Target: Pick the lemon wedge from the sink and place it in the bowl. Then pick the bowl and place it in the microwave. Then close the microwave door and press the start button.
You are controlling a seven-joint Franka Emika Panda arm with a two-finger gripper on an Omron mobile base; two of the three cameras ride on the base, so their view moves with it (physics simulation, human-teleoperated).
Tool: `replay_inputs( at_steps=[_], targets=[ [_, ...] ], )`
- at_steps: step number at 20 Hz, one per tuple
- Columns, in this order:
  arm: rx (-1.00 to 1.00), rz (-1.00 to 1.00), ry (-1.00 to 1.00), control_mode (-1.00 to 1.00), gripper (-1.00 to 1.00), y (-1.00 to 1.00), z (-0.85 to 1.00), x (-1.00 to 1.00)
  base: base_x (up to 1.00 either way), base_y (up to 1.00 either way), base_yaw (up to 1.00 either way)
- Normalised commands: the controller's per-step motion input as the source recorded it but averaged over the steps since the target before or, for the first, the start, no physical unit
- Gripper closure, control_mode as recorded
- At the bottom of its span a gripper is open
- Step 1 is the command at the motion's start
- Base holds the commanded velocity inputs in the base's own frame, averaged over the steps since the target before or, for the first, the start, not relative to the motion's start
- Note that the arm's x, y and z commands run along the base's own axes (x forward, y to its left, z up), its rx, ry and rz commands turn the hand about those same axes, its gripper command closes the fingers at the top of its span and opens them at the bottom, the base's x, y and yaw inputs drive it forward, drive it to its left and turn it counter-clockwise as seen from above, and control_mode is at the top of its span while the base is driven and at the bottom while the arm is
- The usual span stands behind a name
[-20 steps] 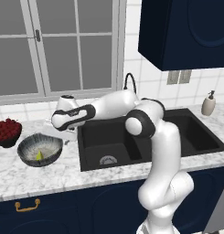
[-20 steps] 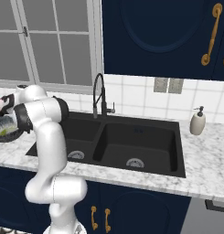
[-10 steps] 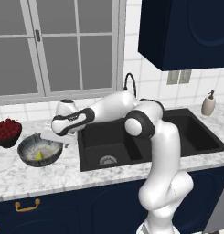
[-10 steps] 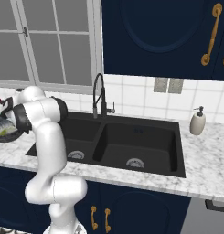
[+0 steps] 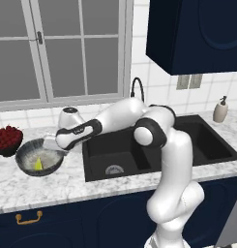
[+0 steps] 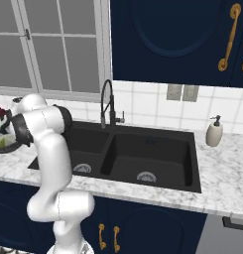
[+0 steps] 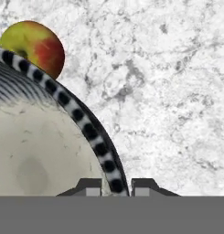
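Your gripper [image 7: 117,186] just dropped onto the bowl [image 5: 40,158] and straddles its rim [image 7: 88,130], one finger inside, one outside. Lemon wedge [image 5: 38,164] already sits in the bowl on the counter [image 5: 37,186] left of the sink [image 5: 154,147]. Microwave carry looks next.

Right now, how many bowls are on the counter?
2. The grey-blue bowl with the lemon wedge sits left of the sink, its rim between the fingers. The dark bowl of red fruit is further left. Others may be hidden.
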Motion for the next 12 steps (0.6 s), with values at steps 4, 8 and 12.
replay_inputs(
  at_steps=[4,8,12],
  targets=[
    [0.0,0.0,-0.2,-1.0,1.0,-0.13,0.2,-0.96,0.0,0.0,0.0],
    [0.0,-0.03,-0.19,-1.0,1.0,-0.41,0.62,-0.86,0.0,0.0,0.0],
    [0.0,-0.06,-0.17,-1.0,1.0,-0.75,0.8,-0.69,0.0,0.0,0.0]
  ],
)
